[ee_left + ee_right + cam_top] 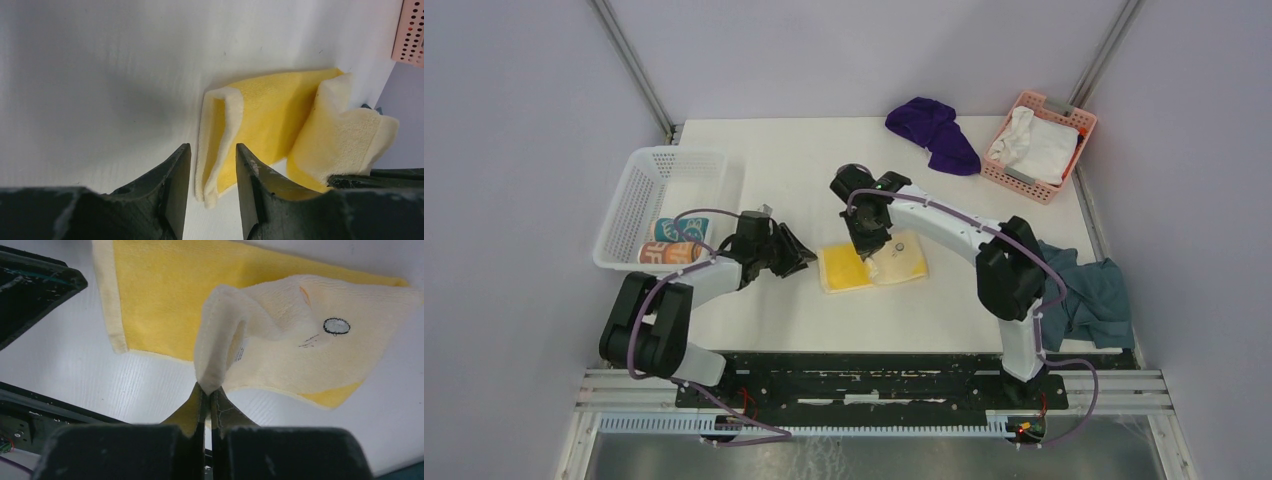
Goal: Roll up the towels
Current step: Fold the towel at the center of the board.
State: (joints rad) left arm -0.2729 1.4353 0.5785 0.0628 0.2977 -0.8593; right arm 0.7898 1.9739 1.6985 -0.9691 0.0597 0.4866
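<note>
Both fingers [192, 410] of the right gripper [206, 390] are pressed shut on a raised pale fold of the yellow towel [844, 270], which is half-folded mid-worktop [764, 170], nearer the front edge. The left gripper [213, 147] is held open and empty just beside the towel's left hem.

White table [774, 165], plain pale lilac walls [524, 150].

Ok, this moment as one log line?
yellow towel: partly folded | right gripper: shut on its lifted fold | left gripper: open at towel edge | white basket: two rolled towels
</note>
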